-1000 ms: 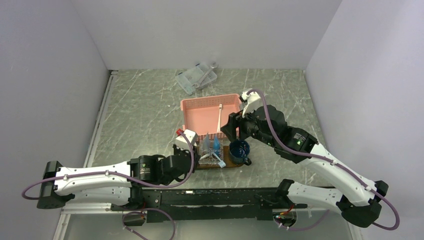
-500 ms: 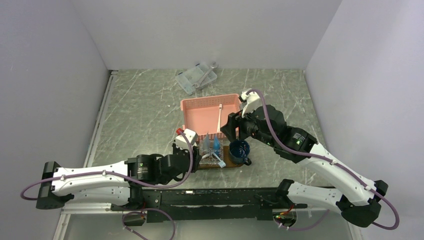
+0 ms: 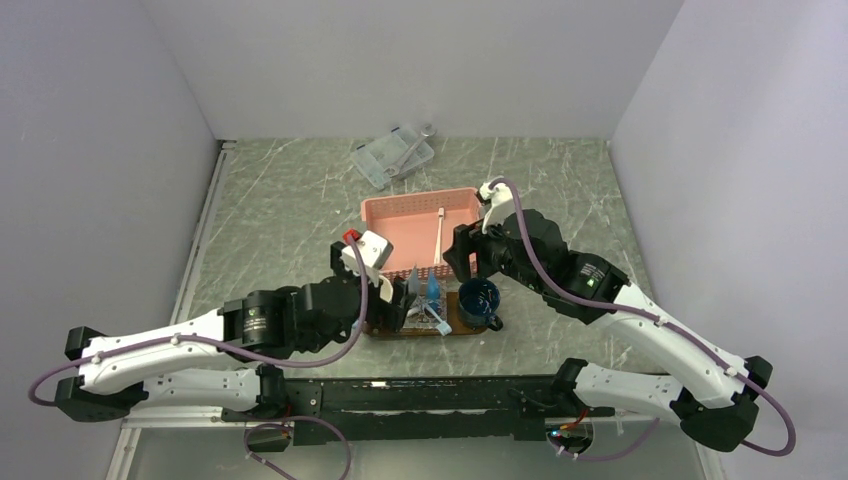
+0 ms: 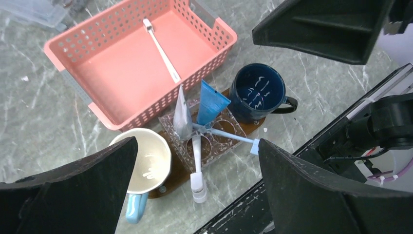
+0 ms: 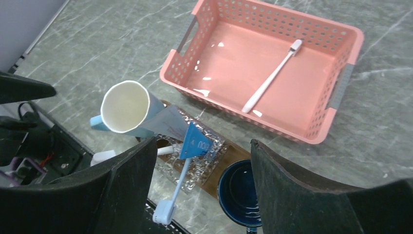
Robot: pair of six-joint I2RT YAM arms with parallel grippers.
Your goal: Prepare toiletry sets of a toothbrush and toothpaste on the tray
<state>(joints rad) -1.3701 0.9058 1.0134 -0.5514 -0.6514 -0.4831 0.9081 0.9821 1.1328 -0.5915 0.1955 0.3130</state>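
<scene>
The dark-brown tray (image 4: 247, 128) (image 3: 463, 326) lies in front of the pink basket. On it stand a white mug (image 4: 144, 161), a clear holder (image 4: 220, 127) and a dark-blue mug (image 4: 258, 90). A bright blue toothpaste (image 4: 210, 101) (image 5: 197, 141) and a paler tube (image 4: 181, 115) stand in the holder. A white toothbrush (image 4: 197, 163) and a light-blue one (image 4: 229, 136) lean out of it. Another white toothbrush (image 5: 270, 78) lies in the basket. My left gripper (image 4: 197, 146) (image 3: 388, 303) hangs open above the tray. My right gripper (image 5: 203, 146) (image 3: 465, 262) is open over the dark-blue mug, holding nothing.
The pink slotted basket (image 3: 388, 226) sits just behind the tray. A clear plastic box (image 3: 392, 157) lies at the back of the table. The black base rail (image 4: 302, 161) runs along the near edge, close to the tray.
My left gripper has opened wide and its wrist has risen. The right gripper has opened slightly and barely moved.
</scene>
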